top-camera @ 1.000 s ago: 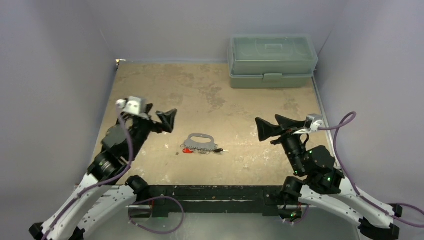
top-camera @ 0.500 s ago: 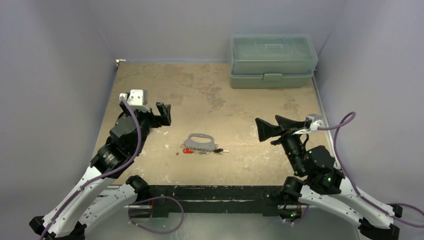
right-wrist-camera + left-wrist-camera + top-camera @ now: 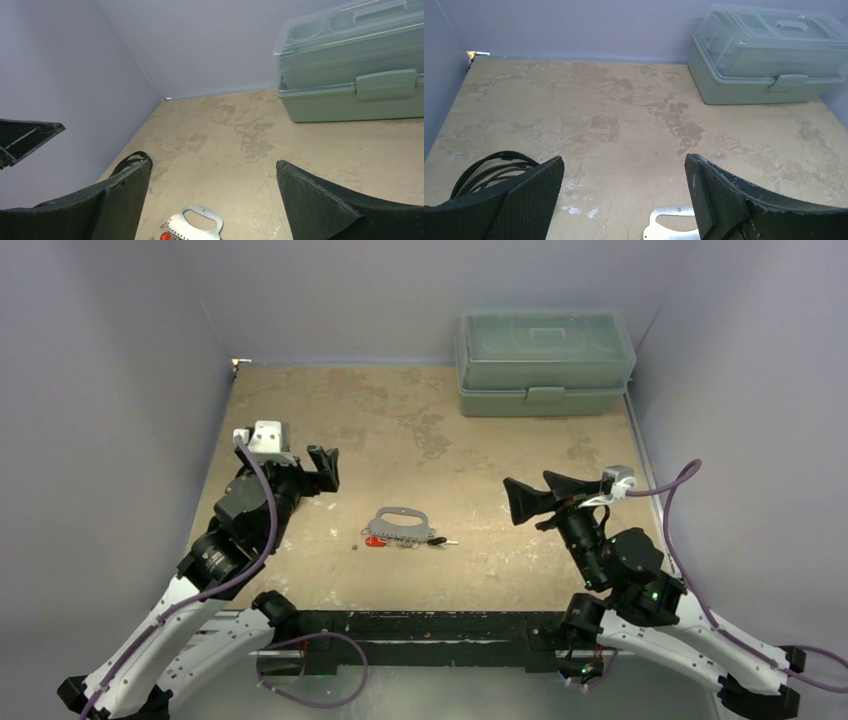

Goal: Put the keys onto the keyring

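The keyring [image 3: 403, 523], a flat silvery D-shaped plate, lies on the table near the front middle. A red-headed key [image 3: 376, 541] lies at its near left edge and a dark-headed key [image 3: 437, 540] at its near right; I cannot tell whether they hang on it. A plain silvery key is not made out. My left gripper [image 3: 326, 469] is open and empty, left of the keyring and beyond it. My right gripper [image 3: 528, 483] is open and empty, to its right. The keyring also shows in the left wrist view [image 3: 663, 231] and the right wrist view [image 3: 178, 228], where the red key [image 3: 164, 236] shows too.
A closed grey-green plastic toolbox [image 3: 545, 360] stands at the back right, against the wall. A black coiled cable [image 3: 491, 165] is on my left gripper. A tiny dark speck [image 3: 355, 547] lies left of the red key. Purple walls enclose the table.
My left gripper has swung a little back and left, away from the keyring, and turned toward the far wall. My right gripper has shifted slightly left. The keyring and keys have not moved.
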`<state>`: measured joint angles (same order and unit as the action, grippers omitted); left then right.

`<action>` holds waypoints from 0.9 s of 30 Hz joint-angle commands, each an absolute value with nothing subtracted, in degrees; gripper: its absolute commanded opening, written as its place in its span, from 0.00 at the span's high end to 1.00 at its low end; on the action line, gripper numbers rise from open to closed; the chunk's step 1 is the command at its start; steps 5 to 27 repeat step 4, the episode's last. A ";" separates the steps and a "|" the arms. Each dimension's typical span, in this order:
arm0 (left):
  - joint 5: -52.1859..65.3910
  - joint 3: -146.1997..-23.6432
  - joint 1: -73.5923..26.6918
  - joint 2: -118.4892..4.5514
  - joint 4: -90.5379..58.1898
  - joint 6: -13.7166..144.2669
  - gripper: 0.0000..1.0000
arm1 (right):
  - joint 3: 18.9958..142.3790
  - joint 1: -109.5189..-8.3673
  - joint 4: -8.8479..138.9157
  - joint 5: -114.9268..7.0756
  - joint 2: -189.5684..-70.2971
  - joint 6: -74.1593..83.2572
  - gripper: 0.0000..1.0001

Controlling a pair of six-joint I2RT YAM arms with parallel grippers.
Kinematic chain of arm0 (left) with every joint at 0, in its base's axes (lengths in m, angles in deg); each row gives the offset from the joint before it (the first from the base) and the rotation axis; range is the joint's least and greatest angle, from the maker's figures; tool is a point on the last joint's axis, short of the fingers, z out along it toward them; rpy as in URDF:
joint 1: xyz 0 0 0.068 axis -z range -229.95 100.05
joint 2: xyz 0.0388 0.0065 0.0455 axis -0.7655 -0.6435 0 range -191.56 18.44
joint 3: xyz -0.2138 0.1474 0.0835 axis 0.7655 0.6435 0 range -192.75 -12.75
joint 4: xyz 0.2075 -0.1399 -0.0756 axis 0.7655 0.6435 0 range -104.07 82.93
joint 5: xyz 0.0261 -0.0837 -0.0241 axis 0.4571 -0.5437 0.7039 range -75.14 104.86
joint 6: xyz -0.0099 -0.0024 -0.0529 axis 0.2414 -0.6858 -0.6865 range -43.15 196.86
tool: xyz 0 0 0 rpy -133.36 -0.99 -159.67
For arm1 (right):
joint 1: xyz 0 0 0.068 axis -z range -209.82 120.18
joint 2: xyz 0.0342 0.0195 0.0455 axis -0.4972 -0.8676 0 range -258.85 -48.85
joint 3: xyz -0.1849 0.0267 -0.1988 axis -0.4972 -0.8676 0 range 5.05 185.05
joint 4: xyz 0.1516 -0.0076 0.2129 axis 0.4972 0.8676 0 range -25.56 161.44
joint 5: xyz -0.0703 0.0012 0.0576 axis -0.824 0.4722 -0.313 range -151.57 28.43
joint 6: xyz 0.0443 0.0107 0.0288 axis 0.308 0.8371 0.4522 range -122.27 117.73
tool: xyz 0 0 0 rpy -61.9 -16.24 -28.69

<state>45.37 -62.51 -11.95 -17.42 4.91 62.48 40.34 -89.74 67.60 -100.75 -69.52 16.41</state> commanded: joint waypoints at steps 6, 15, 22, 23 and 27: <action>45.72 -62.81 -12.28 -17.64 3.99 62.78 0.11 | 44.21 -89.67 68.47 -100.97 -71.63 18.05 0.01; 45.72 -62.81 -12.28 -17.64 3.99 62.78 0.11 | 44.21 -89.67 68.47 -100.97 -71.63 18.05 0.01; 45.72 -62.81 -12.28 -17.64 3.99 62.78 0.11 | 44.21 -89.67 68.47 -100.97 -71.63 18.05 0.01; 45.72 -62.81 -12.28 -17.64 3.99 62.78 0.11 | 44.21 -89.67 68.47 -100.97 -71.63 18.05 0.01; 45.72 -62.81 -12.28 -17.64 3.99 62.78 0.11 | 44.21 -89.67 68.47 -100.97 -71.63 18.05 0.01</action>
